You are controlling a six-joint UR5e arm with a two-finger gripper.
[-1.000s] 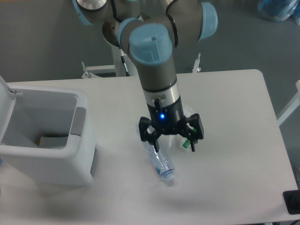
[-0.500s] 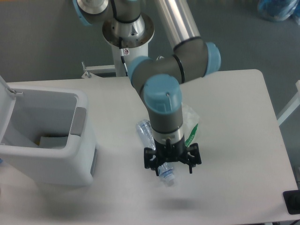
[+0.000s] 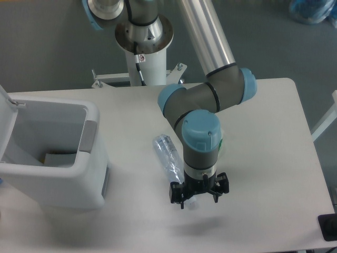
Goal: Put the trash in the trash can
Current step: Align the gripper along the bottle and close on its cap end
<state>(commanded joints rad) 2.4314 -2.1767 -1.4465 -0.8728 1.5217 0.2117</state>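
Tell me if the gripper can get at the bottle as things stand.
Probably yes. The gripper hangs right over the cap end of the bottle, which lies flat on the table with nothing on top of it. Its jaws appear spread, and the cap itself shows between them.

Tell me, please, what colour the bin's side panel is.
Grey, on the boxy white plastic bin; fixed camera view.

I see even, soft overhead light; the white desk (image 3: 263, 137) looks bright without glare. A faint shadow lies near its front edge, and the whole picture is slightly soft.
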